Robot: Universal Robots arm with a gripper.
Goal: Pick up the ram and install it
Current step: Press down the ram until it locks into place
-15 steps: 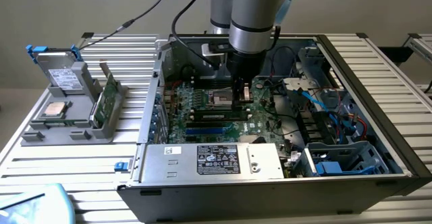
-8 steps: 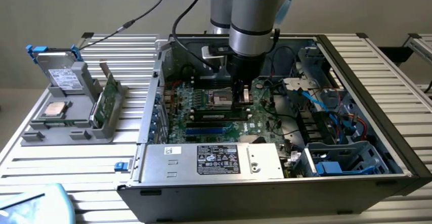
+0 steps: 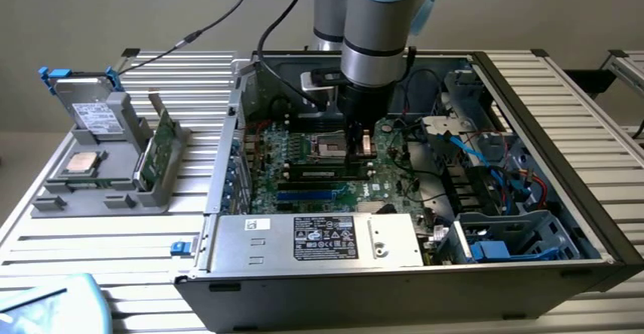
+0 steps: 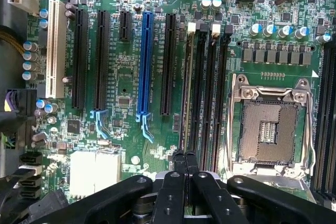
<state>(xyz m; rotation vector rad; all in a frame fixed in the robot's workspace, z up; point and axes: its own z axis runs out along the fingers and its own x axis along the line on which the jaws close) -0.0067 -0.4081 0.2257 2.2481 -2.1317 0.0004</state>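
Pincer (image 4: 184, 163): black fingers drawn narrow, tips together, set at the near end of the ram (image 4: 186, 87). They do not nip the board; whether they bear on its top edge cannot be told.

Ram: slim stick standing on edge in the first of the black memory slots (image 4: 207, 93), running straight ahead of the pincer. From the exterior view its dark chips and pale label face outward (image 3: 322, 173), just below the pincer (image 3: 360, 151).

Handling, as I judge it:
- push straight down, in line with the slot, with no sideways lean
- the stick is thin and will flex, so both ends should go down evenly
- the white latches (image 4: 191, 26) at the far end should close up

Around the pincer:
- empty processor socket (image 4: 270, 124), just beside, with a raised metal frame that could be caught
- blue expansion slot (image 4: 146, 61), on the other side, beyond one black slot
- capacitors (image 4: 270, 29), ahead and past the socket
- loose blue cables (image 3: 483, 153) and power supply box (image 3: 322, 240), inside the case, near the arm
- grey rack with green boards (image 3: 151, 149), well apart, outside the case on the surface (image 3: 101, 251)
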